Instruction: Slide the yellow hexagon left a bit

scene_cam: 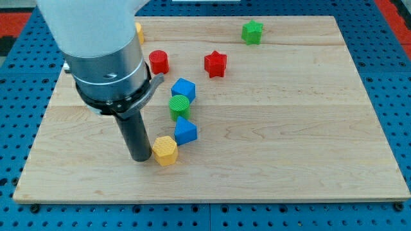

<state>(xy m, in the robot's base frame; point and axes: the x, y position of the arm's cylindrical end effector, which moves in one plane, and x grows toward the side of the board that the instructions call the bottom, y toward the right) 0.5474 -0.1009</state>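
Observation:
The yellow hexagon (165,151) lies on the wooden board (289,128) toward the view's bottom, left of centre. My tip (141,158) stands just to the view's left of the hexagon, touching or almost touching its left side. The rod rises from there to the arm's grey body at the view's top left. A blue block (185,131) sits right above and to the right of the hexagon, close to it.
A green cylinder (179,106) and a blue cube (183,89) stand in a column above the lower blue block. A red cylinder (158,61), a red star (216,63) and a green star (252,31) lie further up. An orange-yellow block (139,31) peeks out beside the arm.

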